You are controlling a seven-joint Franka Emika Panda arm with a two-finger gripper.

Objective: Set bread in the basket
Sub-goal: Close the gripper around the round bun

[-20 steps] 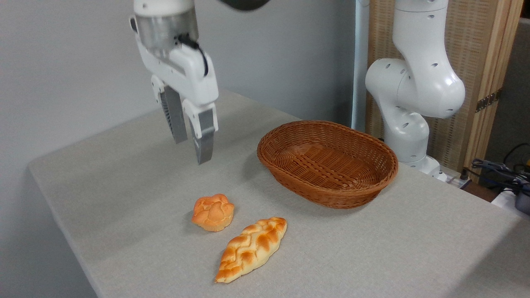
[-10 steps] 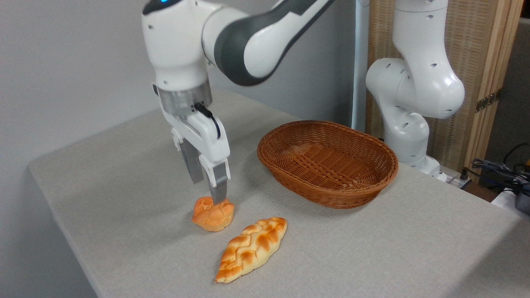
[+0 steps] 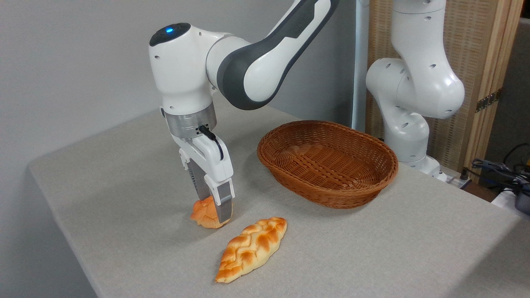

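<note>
Two claw [image 3: 215, 207] fingers straddle the bread [image 3: 205, 213] on the desk [image 3: 124, 174], still open; the basket [image 3: 327, 163] sits apart.

A single fixed view is given, taken from above and in front of the table [image 3: 124, 174], looking down at an angle across its near corner toward a grey wall [image 3: 74, 62]. The table is seen at close range and fills most of the lower frame. A second arm's base [image 3: 408, 136] is seen at the far right edge, beside a wooden screen [image 3: 476, 82].
</note>
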